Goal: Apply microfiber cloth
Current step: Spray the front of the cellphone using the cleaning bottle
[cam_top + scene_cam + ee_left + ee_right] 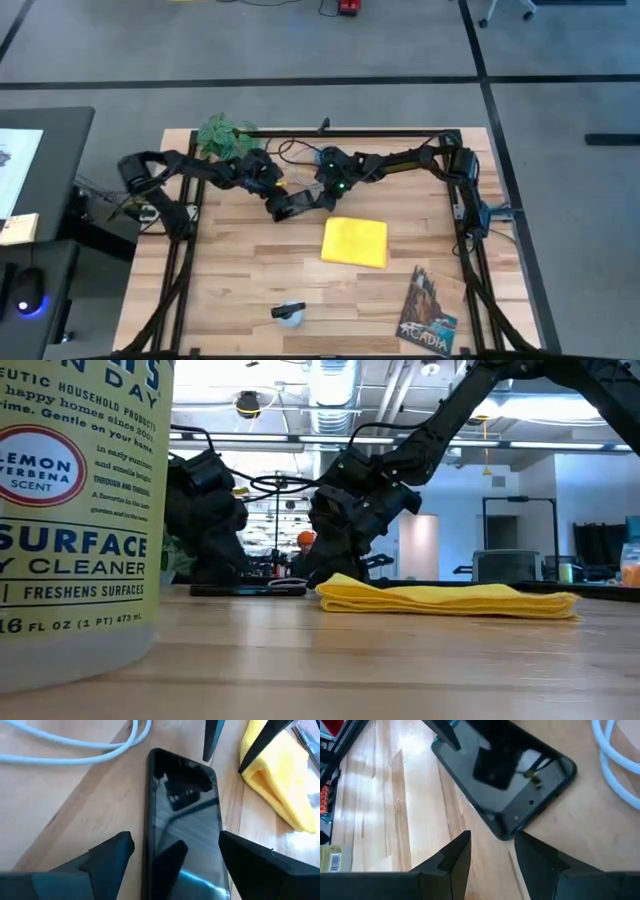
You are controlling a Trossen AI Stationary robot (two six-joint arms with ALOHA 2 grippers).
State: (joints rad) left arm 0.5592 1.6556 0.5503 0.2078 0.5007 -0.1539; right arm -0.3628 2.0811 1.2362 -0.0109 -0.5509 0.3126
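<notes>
We see the microfiber cloth (355, 242), folded, flat mid-counter (240, 280), untouched. Just beside it a black smartphone (302, 203) lies face up. Left gripper (172, 847) straddles one end of the phone, fingers apart; right gripper (492, 847) sits at the other end, fingers apart w/ a narrow gap. White cable (75, 750) nearby. Cleaner bottle (80, 510), cut off, reads "LEMON VERBENA SCENT", "SURFACE". Booklet (428, 312) near the front edge reads "ACADIA".

An overhead camera looks straight down, a tabletop one level, both wrist cameras closely sharing the glossy black smartphone (185, 825).
</notes>
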